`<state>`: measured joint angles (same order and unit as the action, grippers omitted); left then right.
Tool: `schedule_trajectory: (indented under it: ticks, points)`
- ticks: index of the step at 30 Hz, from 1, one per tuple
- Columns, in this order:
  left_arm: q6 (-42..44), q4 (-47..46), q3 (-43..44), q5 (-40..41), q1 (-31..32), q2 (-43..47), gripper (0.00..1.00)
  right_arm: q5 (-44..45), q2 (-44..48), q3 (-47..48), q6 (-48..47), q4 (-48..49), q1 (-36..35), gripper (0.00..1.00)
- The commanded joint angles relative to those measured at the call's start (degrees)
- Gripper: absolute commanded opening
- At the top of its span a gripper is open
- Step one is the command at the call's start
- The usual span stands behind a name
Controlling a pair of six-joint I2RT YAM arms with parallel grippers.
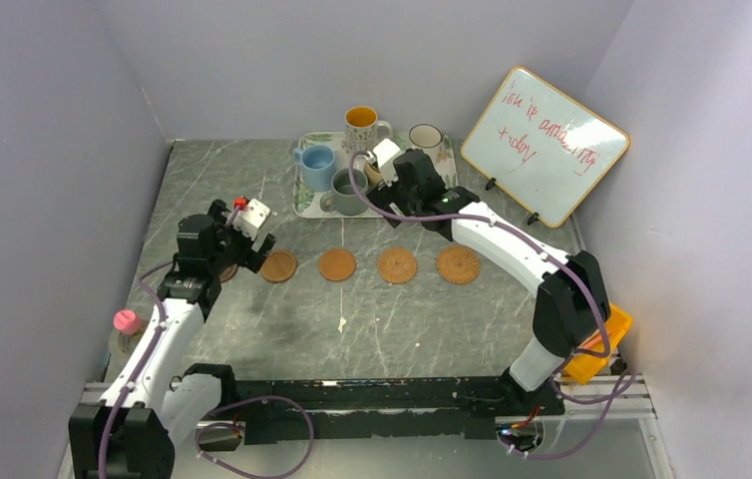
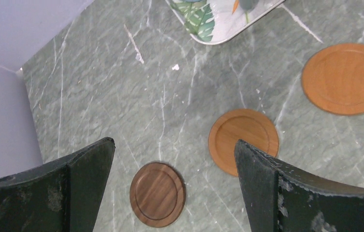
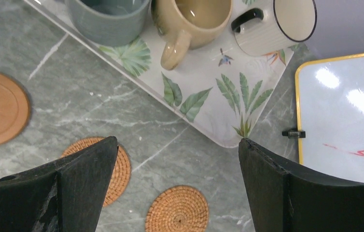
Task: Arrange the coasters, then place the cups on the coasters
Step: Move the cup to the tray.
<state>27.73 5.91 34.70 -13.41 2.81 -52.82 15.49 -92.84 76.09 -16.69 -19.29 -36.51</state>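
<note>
Left fingers (image 2: 83,174), spread and empty, are hovering over the dark coaster (image 2: 157,194), seemingly completing the row of coasters (image 1: 397,265); right fingers (image 3: 276,179) (likewise spread, empty) are facing the cups (image 3: 194,19) waiting on the tray (image 3: 204,111).

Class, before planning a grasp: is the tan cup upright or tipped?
Upright. The tan cup stands on the tray, mouth facing up, handle out to its side.

whiteboard (image 1: 545,145) writing: illegible | tan mug (image 3: 194,24): cut by top edge
</note>
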Motion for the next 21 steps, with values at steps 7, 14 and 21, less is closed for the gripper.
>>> schedule_trajectory:
  ticks: [7, 14, 21]
  points:
    - [-1.32, -5.47, -0.52, 3.64, 4.82, -2.61, 1.00, 1.49, 5.18, -2.88, 2.81, 7.59, 0.84, 1.00]
    - [-6.78, -9.29, -0.01, 5.30, 5.72, -4.44, 1.00, 3.56, 7.44, -8.65, 6.32, 13.04, 4.82, 1.00]
    - [-7.56, -12.12, -5.11, 5.41, 5.72, 0.62, 1.00, 2.71, 8.02, -10.72, 8.86, 15.16, 7.30, 1.00]
